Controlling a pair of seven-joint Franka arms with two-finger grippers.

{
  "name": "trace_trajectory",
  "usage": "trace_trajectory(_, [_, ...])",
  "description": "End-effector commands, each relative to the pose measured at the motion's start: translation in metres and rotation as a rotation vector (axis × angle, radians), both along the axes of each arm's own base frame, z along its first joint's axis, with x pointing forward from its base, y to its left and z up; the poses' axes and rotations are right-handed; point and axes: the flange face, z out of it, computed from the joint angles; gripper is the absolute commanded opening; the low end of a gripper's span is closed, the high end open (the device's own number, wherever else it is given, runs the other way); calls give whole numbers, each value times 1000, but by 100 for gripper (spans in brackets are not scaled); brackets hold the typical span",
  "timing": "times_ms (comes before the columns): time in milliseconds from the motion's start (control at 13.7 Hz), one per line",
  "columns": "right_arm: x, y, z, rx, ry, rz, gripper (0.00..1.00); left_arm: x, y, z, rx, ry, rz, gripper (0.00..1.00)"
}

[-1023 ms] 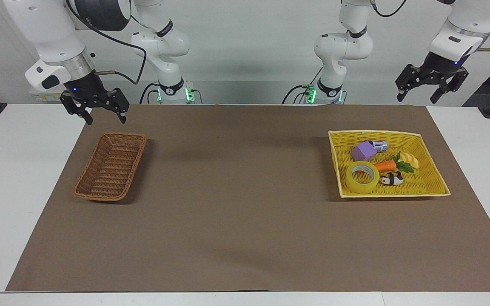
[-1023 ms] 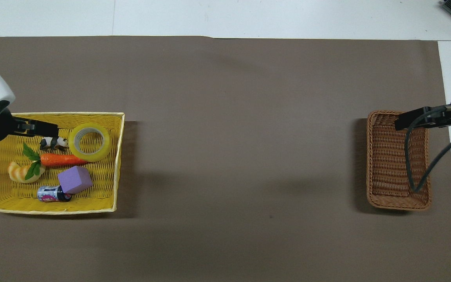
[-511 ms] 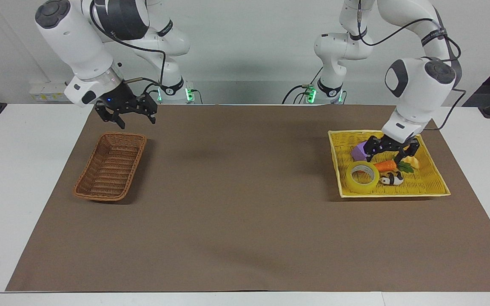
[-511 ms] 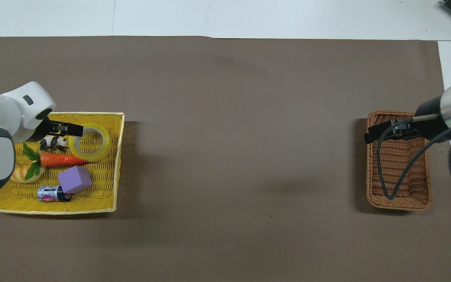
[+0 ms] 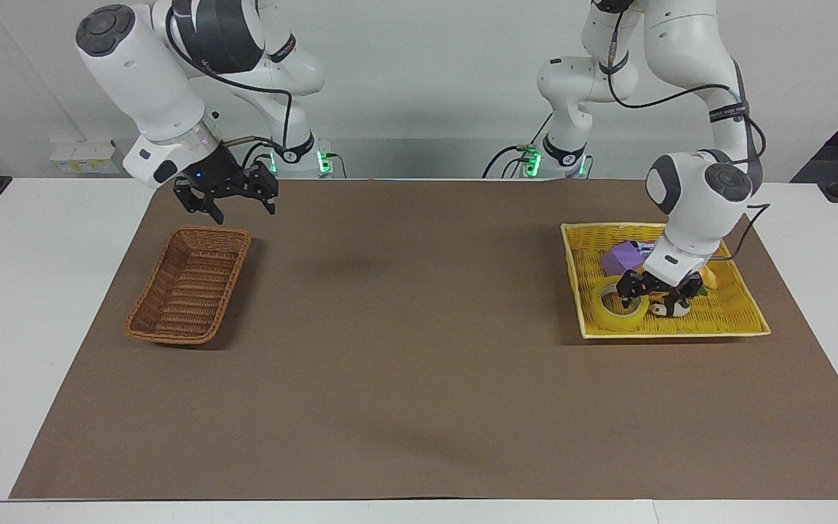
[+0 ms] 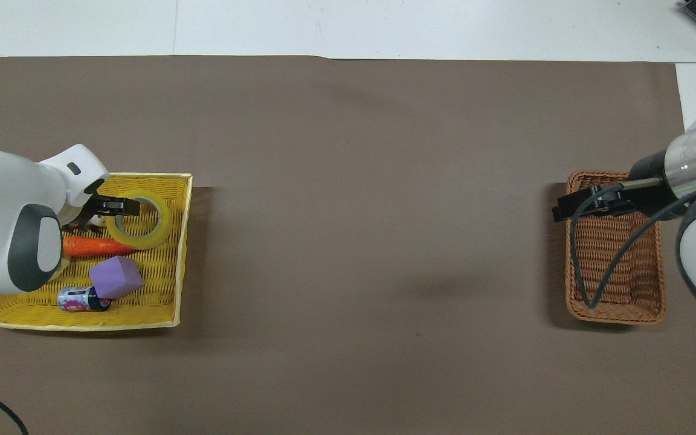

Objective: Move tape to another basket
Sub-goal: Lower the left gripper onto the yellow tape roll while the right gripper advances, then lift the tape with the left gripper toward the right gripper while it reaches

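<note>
The tape [image 5: 612,314], a yellow roll with a white core, lies flat in the yellow square basket [image 5: 681,333] at the left arm's end; it also shows in the overhead view [image 6: 156,232]. My left gripper [image 5: 653,297] is open and low in that basket. One finger is over the roll's hole and the other is outside its rim, beside a toy panda. In the overhead view the left gripper [image 6: 119,207] covers the roll's rim. The brown wicker basket [image 5: 164,336] stands empty at the right arm's end. My right gripper [image 5: 230,204] is open, in the air over its nearer end.
The yellow basket [image 6: 82,324] also holds a carrot [image 6: 97,246], a purple block [image 6: 116,277], a small can [image 6: 76,299] and a pale yellow toy food [image 5: 710,276]. A brown mat [image 5: 404,349] covers the table. The right arm's cable hangs over the wicker basket [image 6: 614,317].
My left arm came almost straight down into the yellow basket at the tape. My right gripper moved over the wicker basket's nearer end.
</note>
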Motion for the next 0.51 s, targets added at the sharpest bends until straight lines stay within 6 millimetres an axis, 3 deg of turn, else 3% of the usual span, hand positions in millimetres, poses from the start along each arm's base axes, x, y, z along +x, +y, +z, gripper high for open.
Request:
trace_trajectory(0, [-7,0,-2,22,-13,11,100,-4,-3,2,4,-22,-17,17])
trace_trajectory(73, [-7,0,-2,22,-15,10,100,-3,0,3,4,-23,-11,6])
trace_trajectory(146, [-7,0,-2,22,-15,10,100,-3,2,4,10,-25,-13,2])
trace_trajectory(292, [-8,1,-6,22,-7,13,100,0,5,6,13,-29,-11,0])
trace_trajectory(438, [-8,2,-6,24,-7,13,100,6,7,23,12,-43,-6,0])
